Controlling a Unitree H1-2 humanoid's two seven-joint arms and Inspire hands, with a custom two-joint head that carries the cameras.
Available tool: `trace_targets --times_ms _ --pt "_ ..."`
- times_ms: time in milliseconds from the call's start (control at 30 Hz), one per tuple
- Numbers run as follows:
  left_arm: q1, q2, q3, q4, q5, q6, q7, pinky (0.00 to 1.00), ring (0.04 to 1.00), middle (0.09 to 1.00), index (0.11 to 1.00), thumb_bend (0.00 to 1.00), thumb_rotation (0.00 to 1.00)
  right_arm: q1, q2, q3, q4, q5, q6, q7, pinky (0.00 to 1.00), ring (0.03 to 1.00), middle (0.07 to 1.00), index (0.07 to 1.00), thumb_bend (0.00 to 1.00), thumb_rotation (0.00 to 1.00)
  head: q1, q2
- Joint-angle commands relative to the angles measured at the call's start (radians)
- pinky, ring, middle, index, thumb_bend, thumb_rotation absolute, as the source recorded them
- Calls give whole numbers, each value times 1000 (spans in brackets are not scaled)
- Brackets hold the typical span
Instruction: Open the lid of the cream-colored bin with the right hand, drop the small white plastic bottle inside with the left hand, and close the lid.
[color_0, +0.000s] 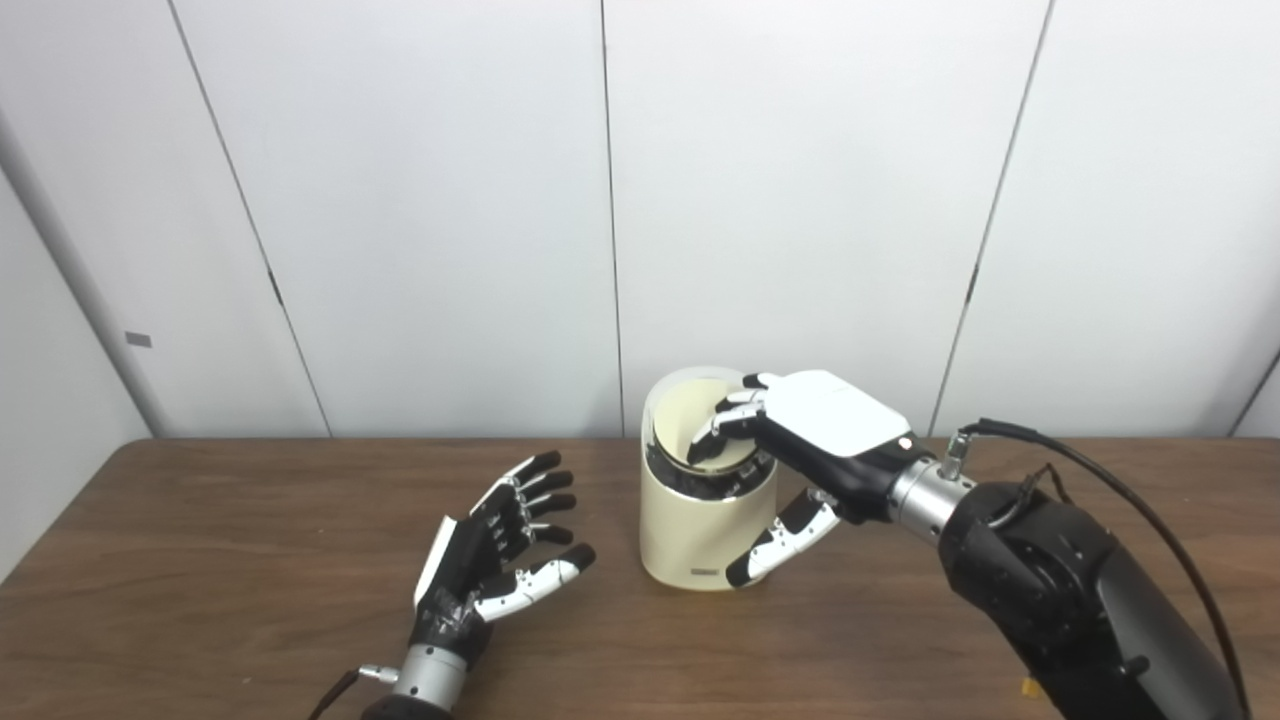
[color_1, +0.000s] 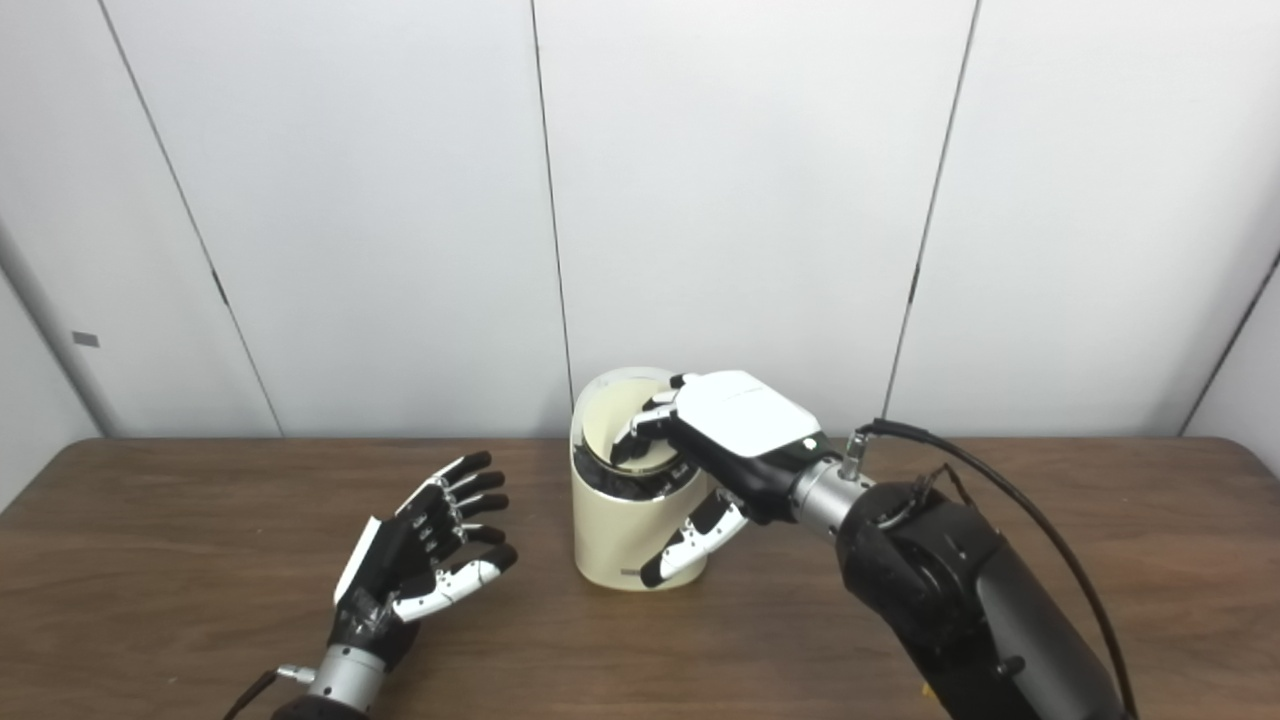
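Observation:
The cream-colored bin stands upright at the middle of the brown table. Its lid is tipped open, with the cream inner face showing at the back. My right hand lies over the bin's top. Its fingers curl down onto the lid inside the rim, and the thumb rests down the bin's front wall. My left hand is open and empty, palm facing right, just left of the bin and not touching it. No small white bottle shows in either view.
White wall panels stand right behind the table's far edge. A black cable loops over my right forearm. Bare tabletop lies left of the left hand and to the right behind my right arm.

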Motion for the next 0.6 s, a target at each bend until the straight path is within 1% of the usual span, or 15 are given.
trace_targets --times_ms 0,167,300,467,567 --pt "-11 3 2 -32 -6 -18 5 627 767 811 867 733 103 -12 -14 13 2 -22 -3 30 958 876 719 711 794 399 0 1" --pt "-4 3 3 -39 -4 -11 7 623 768 814 867 743 113 -13 -16 23 18 -41 24 60 986 892 747 731 796 426 6 9" --pt "0 4 4 -48 -3 -3 9 624 763 811 864 742 115 -9 -14 22 39 -43 25 57 979 891 752 733 802 422 7 13" --pt "6 2 5 -61 -16 11 4 622 766 813 867 734 86 -5 -13 26 56 -53 35 63 980 896 758 737 793 432 9 18" --pt "8 2 6 -72 -7 18 10 612 761 811 864 743 99 -1 -12 27 62 -54 37 62 985 898 759 737 798 447 12 24"
